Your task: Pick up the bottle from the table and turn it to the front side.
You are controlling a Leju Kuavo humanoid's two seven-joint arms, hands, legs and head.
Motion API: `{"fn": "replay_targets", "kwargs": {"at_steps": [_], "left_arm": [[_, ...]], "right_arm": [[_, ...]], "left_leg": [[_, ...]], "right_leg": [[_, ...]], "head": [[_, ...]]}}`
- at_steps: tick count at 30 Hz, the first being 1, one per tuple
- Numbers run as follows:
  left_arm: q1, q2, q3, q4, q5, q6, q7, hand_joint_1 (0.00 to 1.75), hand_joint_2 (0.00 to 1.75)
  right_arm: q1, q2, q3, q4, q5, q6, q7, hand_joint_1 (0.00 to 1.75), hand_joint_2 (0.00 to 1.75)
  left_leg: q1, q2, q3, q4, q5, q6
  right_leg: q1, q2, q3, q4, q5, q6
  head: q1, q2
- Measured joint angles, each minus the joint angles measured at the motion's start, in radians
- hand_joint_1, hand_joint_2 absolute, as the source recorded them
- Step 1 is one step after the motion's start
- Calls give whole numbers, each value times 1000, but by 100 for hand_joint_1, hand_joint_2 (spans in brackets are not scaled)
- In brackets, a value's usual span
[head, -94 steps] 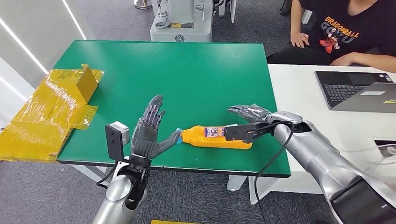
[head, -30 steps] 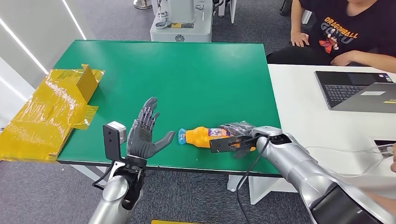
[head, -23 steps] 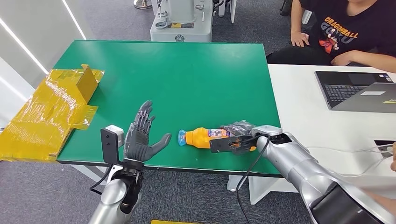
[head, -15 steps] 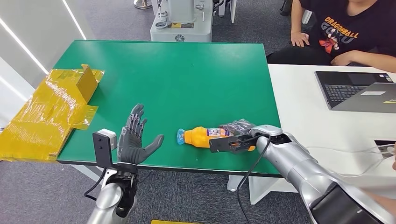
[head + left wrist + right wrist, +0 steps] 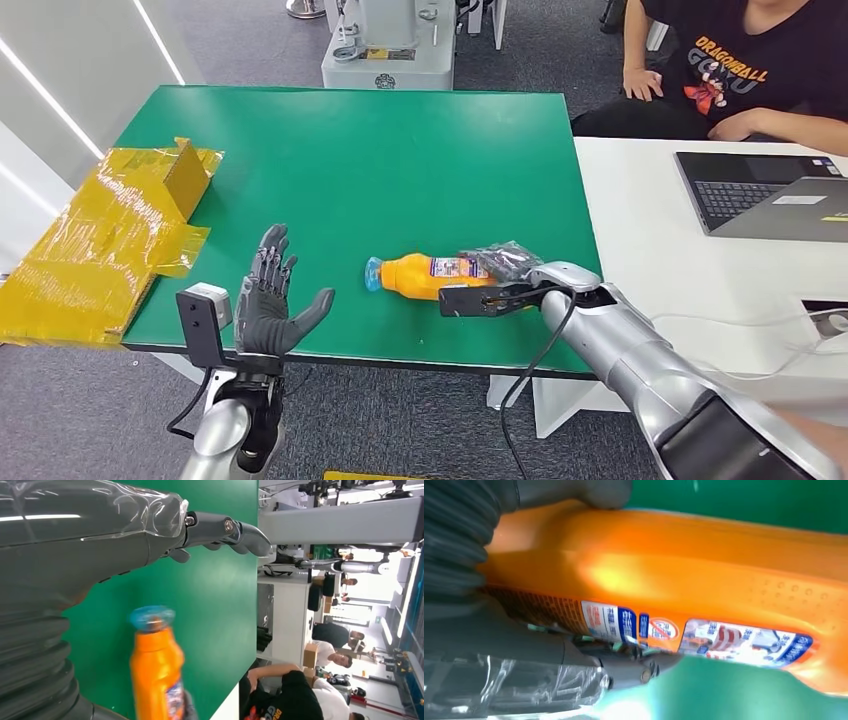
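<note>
An orange bottle [image 5: 425, 277] with a blue cap [image 5: 373, 273] lies on its side near the front of the green table [image 5: 400, 150], cap pointing left. My right hand [image 5: 500, 265] grips its base end, dark fingers wrapped over the top. I cannot tell whether the bottle touches the table. The right wrist view shows the orange body [image 5: 704, 555] and its printed label [image 5: 724, 640] close against my right hand [image 5: 499, 645]. My left hand [image 5: 268, 300] stands open at the front edge, left of the cap and apart from it. In the left wrist view, the bottle [image 5: 155, 675] sits beyond my left hand [image 5: 75, 545].
A yellow taped cardboard box [image 5: 110, 240] hangs off the table's left edge. A white desk with a laptop [image 5: 760, 195] adjoins on the right, and a person [image 5: 740, 70] sits behind it. A grey machine base [image 5: 390, 50] stands past the far edge.
My right hand closed around the bottle's base and moved it a little left and away from the front edge. My left hand drew back leftward, staying open.
</note>
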Motion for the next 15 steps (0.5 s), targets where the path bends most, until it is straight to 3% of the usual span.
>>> {"fn": "replay_targets", "kwargs": {"at_steps": [6,15], "left_arm": [[14,-2,0,-10,-11,8,0,0,175],[27,-4,0,-10,-15,18,-16,0,175]], "right_arm": [[28,11,-123,-66,-85,-274,-41,175,175],[151,47,-350,-276,-204,-459,-174,175,175]], "left_leg": [[0,0,0,0,0,0],[0,0,0,-1,0,0]], "right_leg": [[0,0,0,0,0,0],[0,0,-1,0,-1,-1]], "head": [[0,0],[0,0]]}}
